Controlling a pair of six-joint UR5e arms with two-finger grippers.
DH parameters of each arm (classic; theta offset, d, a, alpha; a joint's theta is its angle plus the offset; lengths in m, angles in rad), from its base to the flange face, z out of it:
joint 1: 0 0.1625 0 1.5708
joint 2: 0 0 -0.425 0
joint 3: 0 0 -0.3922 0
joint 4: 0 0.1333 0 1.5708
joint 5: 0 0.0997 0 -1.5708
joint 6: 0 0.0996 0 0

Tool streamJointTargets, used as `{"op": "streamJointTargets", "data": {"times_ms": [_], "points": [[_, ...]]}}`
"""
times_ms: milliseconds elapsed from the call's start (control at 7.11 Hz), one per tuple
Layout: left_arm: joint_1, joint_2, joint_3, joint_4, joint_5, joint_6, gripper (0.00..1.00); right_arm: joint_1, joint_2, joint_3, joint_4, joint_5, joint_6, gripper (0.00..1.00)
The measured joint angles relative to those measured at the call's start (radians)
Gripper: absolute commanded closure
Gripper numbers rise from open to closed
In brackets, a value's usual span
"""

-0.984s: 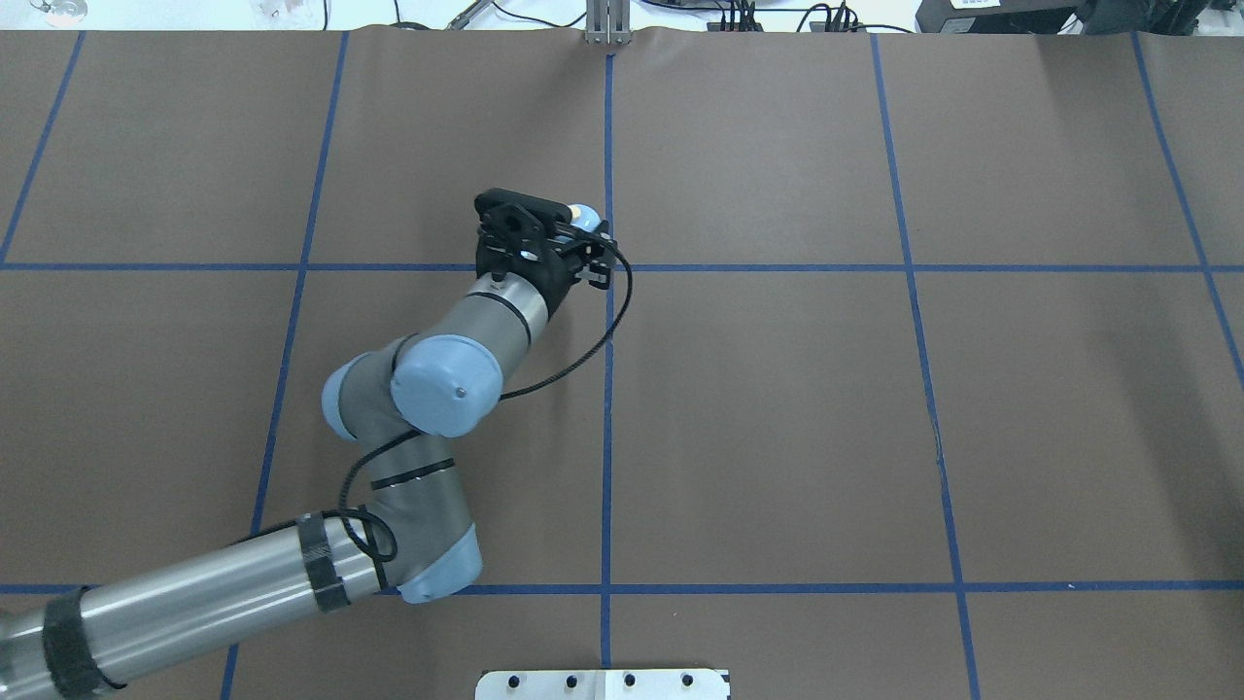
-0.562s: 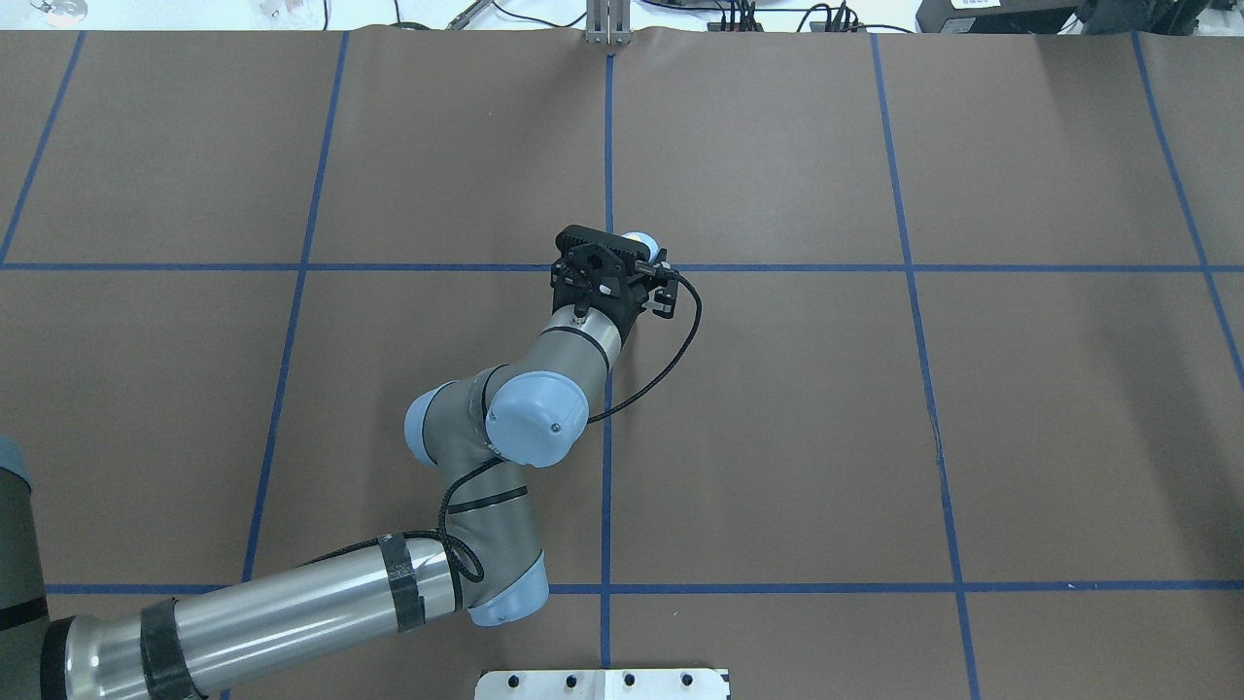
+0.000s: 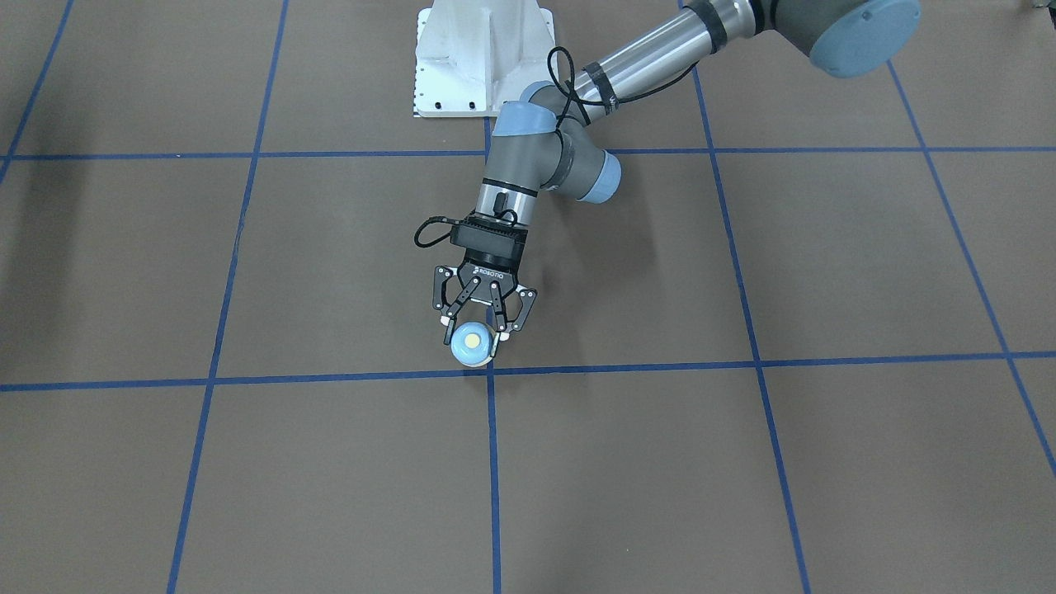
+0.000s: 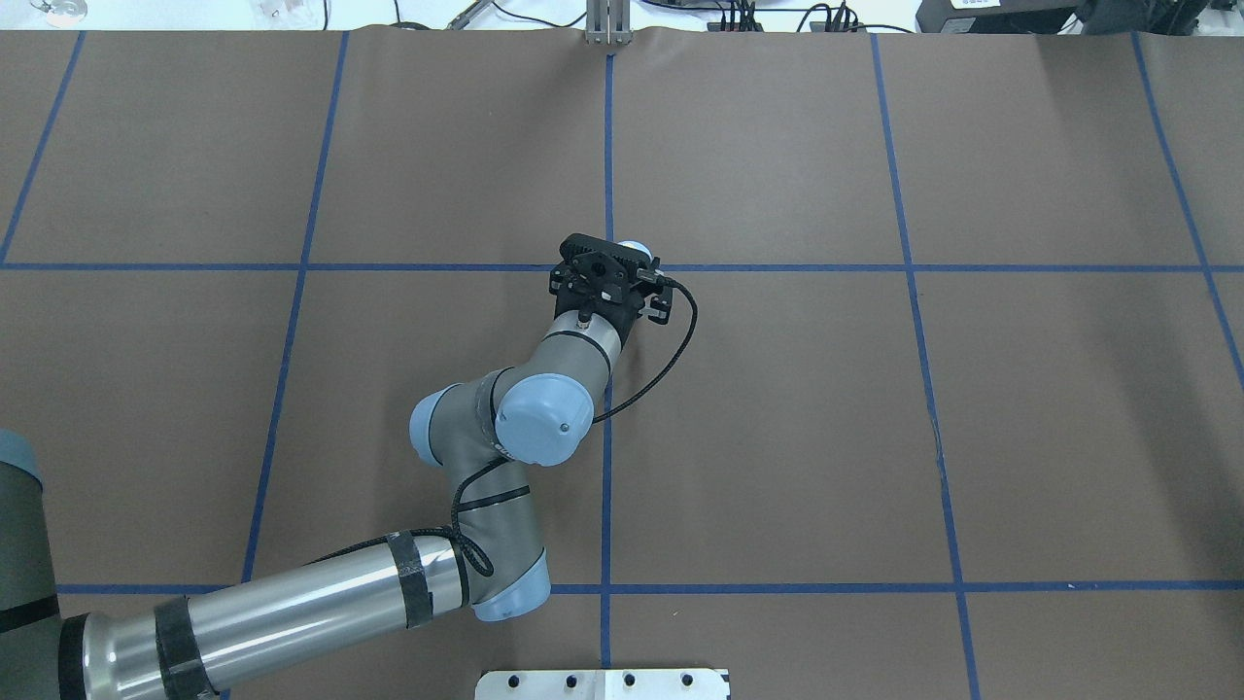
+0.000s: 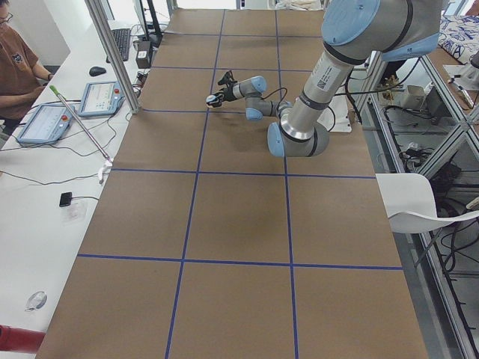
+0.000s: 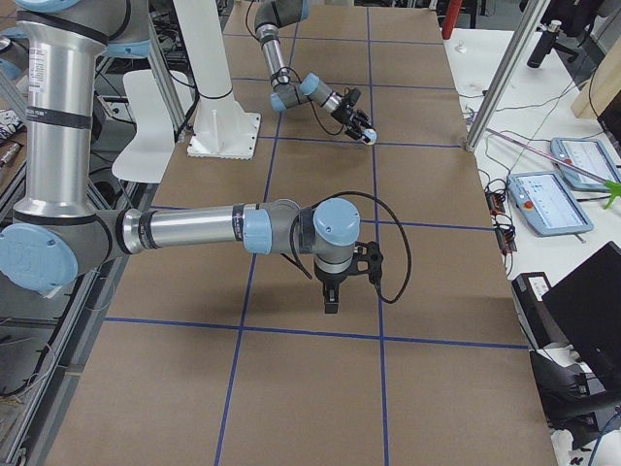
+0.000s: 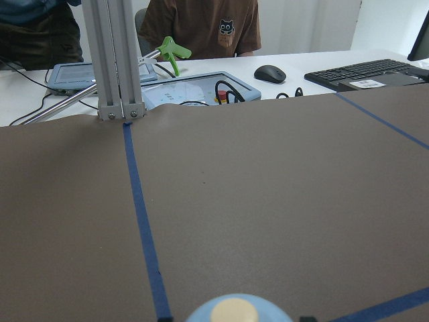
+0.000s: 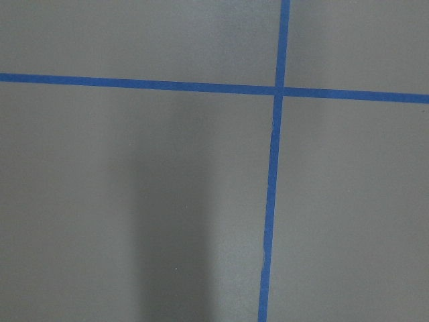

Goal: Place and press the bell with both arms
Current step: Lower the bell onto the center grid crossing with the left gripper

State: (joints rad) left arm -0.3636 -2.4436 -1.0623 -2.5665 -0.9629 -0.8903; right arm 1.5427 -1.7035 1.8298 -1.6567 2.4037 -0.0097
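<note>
Robotics lab: tape-gridded table, teach pendants, seated operator.

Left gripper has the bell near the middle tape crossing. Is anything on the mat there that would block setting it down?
Nothing visible does. The bell is held in the left gripper, just on the robot's side of the tape crossing. The brown mat around it shows only blue tape lines.
</note>
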Motion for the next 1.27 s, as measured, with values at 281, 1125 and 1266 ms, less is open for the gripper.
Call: {"op": "streamJointTargets", "data": {"times_ms": [281, 1125, 1266], "points": [[-0.003, -0.011, 0.019, 0.004, 0.001, 0.000, 1.00, -0.001, 0.001, 0.000, 0.000, 0.011, 0.000, 0.00], [-0.017, -0.033, 0.075, 0.009, 0.019, -0.003, 0.01, 0.000, 0.002, 0.002, 0.000, 0.024, 0.001, 0.00], [-0.017, -0.032, 0.075, 0.009, 0.019, -0.006, 0.01, 0.000, 0.002, 0.002, 0.000, 0.025, 0.001, 0.00]]}}
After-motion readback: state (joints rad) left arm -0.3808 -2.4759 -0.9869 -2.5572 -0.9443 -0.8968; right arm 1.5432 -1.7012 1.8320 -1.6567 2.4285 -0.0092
